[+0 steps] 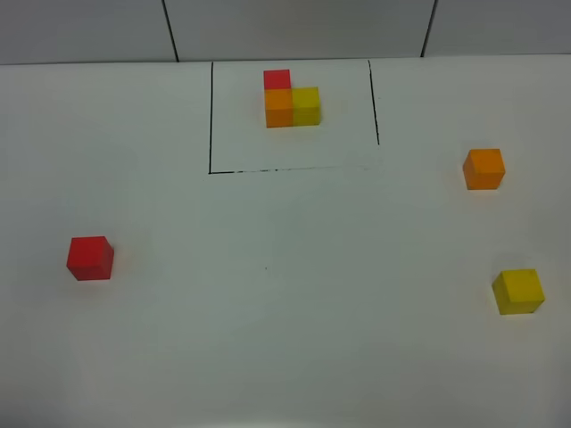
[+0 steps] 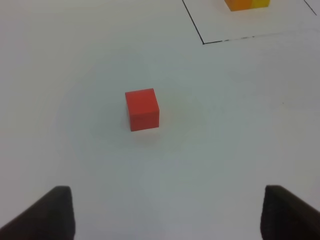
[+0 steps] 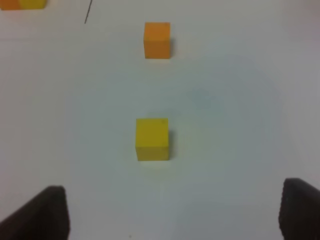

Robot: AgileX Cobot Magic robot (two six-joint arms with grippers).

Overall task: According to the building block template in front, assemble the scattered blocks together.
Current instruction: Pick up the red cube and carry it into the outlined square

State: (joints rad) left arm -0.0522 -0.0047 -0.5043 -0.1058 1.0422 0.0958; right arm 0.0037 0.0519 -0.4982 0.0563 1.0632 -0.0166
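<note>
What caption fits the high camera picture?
Red block, orange block and yellow block lie scattered, apart from the framed template.

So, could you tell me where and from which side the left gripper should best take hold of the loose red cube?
Probably from straight above, closing on two opposite side faces of the red cube. It sits flat and alone on the table, all sides free, and the left gripper, jaws open wide, faces it.
</note>
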